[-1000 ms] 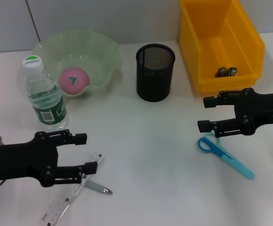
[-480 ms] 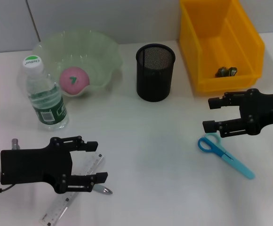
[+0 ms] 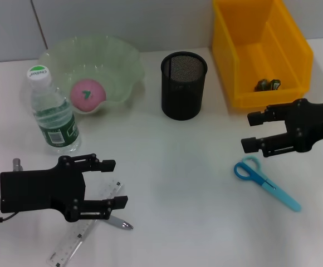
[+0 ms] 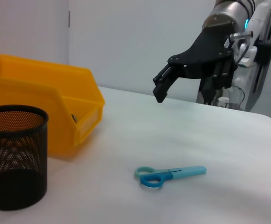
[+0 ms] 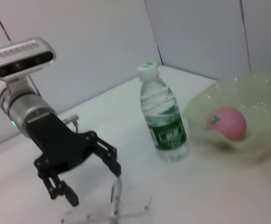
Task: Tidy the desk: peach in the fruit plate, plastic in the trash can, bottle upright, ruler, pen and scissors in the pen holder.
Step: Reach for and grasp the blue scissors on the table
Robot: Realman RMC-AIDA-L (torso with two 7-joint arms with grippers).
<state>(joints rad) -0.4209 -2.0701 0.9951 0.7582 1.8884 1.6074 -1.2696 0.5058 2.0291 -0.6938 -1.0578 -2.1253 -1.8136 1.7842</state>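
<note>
Left gripper (image 3: 108, 182): I read it as open, fingers spread and holding nothing, hovering near the front-left corner of the white desk (image 3: 172, 178), directly over the ruler and pen.
Right gripper (image 3: 251, 131): open and empty, near the desk's right edge, just behind the scissors.
Transparent plastic ruler (image 3: 82, 232): flat on the desk, long axis diagonal from the front-left corner toward the desk centre; its far end lies under the left fingers.
Silver pen (image 3: 117, 222): crosses the ruler, tip pointing toward the desk's right edge, just beside the lower left finger.
Blue-handled scissors (image 3: 264, 181): flat, handle loops toward the right gripper, blades pointing to the front-right corner.
Black mesh pen holder (image 3: 184, 85): upright at the back centre, roughly midway between both arms.
Nearer arm: left for ruler and pen; right for scissors.
Completed, in my judgement: pink peach (image 3: 86, 93) sits in the pale green fruit plate (image 3: 122, 64); clear water bottle (image 3: 51, 114) stands upright; yellow bin (image 3: 245, 55) holds a small crumpled item.
</note>
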